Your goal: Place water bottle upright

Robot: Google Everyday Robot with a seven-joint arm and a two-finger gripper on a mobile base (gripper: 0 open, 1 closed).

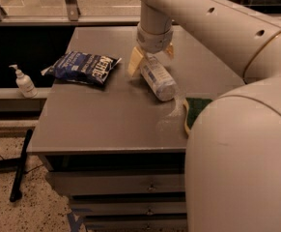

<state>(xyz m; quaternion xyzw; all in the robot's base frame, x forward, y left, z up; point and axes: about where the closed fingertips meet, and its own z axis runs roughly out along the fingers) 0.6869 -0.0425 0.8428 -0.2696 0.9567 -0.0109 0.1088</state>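
Observation:
The water bottle (157,77) is clear plastic with a white-and-blue label. It lies flat on the grey table (106,124) right of centre, with its near end and its far end resting on the tabletop. My gripper (150,57) comes down from above and is closing around that far end, with one yellowish finger (134,62) on its left and the other on its right. The bottle's cap is hidden under the gripper.
A dark blue chip bag (84,66) lies on the table's left. A green and yellow sponge (197,113) lies at the right edge, partly hidden by my arm (241,168). A small white pump bottle (23,81) stands on a ledge left of the table.

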